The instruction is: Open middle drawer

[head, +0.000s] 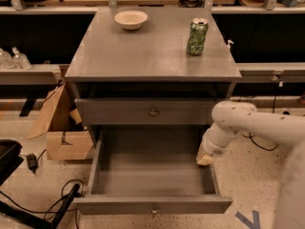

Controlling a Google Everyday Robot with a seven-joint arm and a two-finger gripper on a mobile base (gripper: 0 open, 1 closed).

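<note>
— What does the arm (252, 124) look like?
— It has a smooth off-white shell and rounded tubular links, with a bulbous joint (217, 146) just above the gripper (206, 159). The gripper sits by the right inner wall of the pulled-out middle drawer (152, 205).
— And the gripper itself?
— It's tan, duller than the casing. Right of it there's a broad, pale, curved body shell (291, 190).

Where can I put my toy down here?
The cabinet top is bare between the bowl and the can, and along its front edge. The open middle drawer looks bare inside too, but the gripper sits by its right wall, so keep left.
</note>
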